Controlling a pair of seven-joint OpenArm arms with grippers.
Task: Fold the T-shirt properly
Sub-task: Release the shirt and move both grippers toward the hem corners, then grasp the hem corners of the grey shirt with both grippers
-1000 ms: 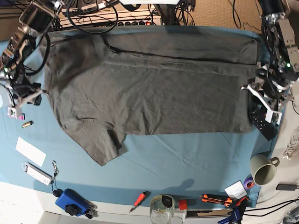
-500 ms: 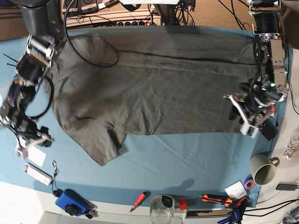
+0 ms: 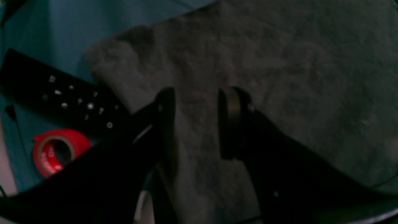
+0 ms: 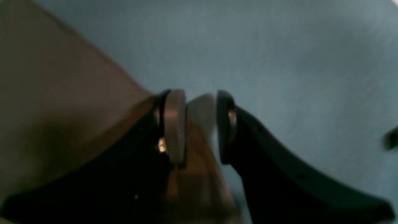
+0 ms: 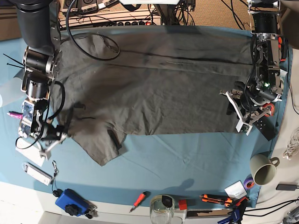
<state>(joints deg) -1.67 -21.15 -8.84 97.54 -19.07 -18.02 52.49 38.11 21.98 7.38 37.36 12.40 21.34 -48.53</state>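
The dark grey-brown T-shirt (image 5: 154,84) lies spread flat across the blue table cloth (image 5: 187,158), with one sleeve (image 5: 100,147) pointing to the front left. My left gripper (image 5: 237,114) is open, low over the shirt's front right corner. In the left wrist view the left gripper (image 3: 199,93) has shirt fabric (image 3: 279,62) under and between its jaws. My right gripper (image 5: 50,140) is at the shirt's left edge beside the sleeve. In the right wrist view the right gripper (image 4: 199,95) is open over the shirt edge (image 4: 62,93) and the blue cloth (image 4: 295,62).
A black remote (image 5: 267,129) (image 3: 62,99) and a red tape roll (image 5: 267,108) (image 3: 53,151) lie just right of the left gripper. A mug (image 5: 264,169), tools (image 5: 217,199), a glass jar (image 5: 161,210), a screwdriver (image 5: 139,199), a blue device (image 5: 72,201) and a white bar (image 5: 37,173) line the front edge.
My right arm has swung down from the table's left side and in to the shirt's left edge by the sleeve. My left gripper has moved left onto the shirt's front right corner.
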